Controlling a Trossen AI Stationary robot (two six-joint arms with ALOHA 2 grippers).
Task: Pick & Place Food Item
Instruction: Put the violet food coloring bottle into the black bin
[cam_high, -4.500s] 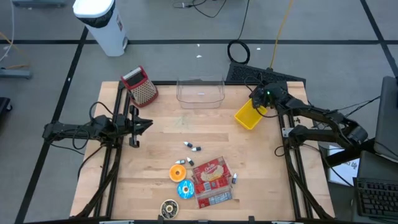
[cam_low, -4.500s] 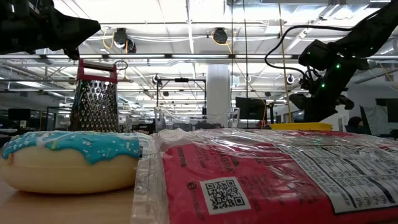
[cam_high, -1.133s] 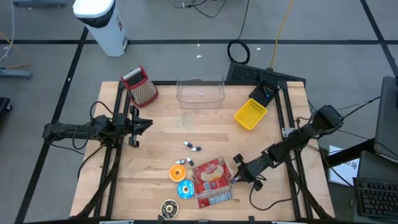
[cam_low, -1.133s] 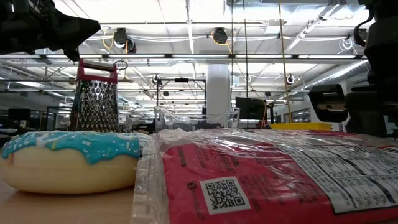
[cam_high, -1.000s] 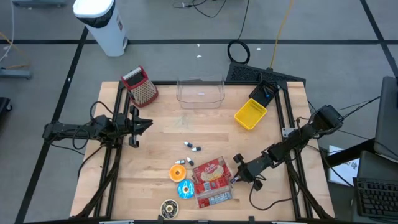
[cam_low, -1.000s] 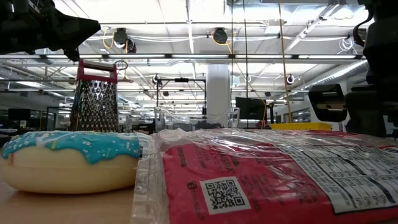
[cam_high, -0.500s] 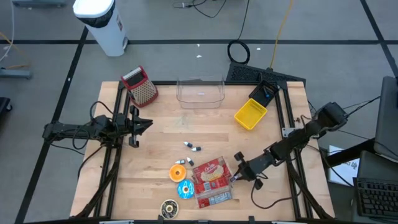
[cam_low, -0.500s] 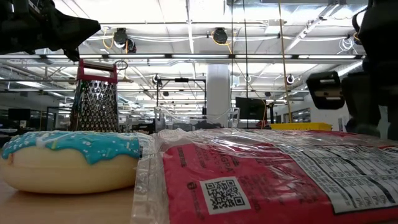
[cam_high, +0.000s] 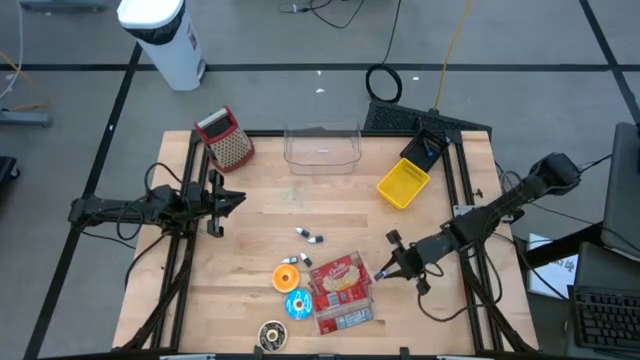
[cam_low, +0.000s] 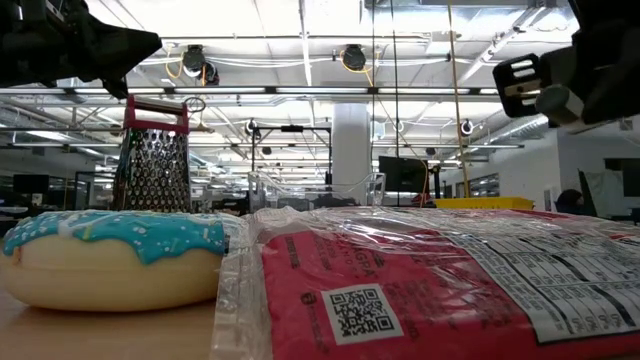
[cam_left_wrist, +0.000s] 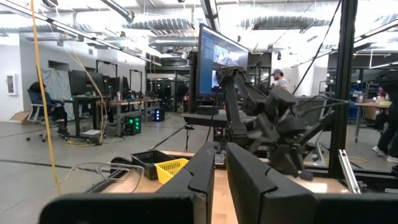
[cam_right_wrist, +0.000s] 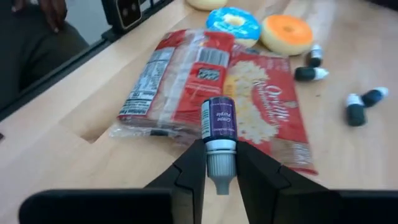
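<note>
While above the red packages (cam_right_wrist: 186, 81), right claw (cam_right_wrist: 219, 163) grips purple-labelled bottle (cam_right_wrist: 218, 134), left claw (cam_left_wrist: 219, 180) slightly open.

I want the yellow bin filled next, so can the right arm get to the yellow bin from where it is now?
Probably yes. The right gripper holds a small purple bottle above the table, and nothing stands between it and the yellow bin.

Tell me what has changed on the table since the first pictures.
The right gripper swung from above the yellow bin down to the table's near side beside the red snack packet, and its jaws now hold a small purple-labelled bottle, lifted off the table. The left gripper, grater, clear container and doughnuts stayed put.
</note>
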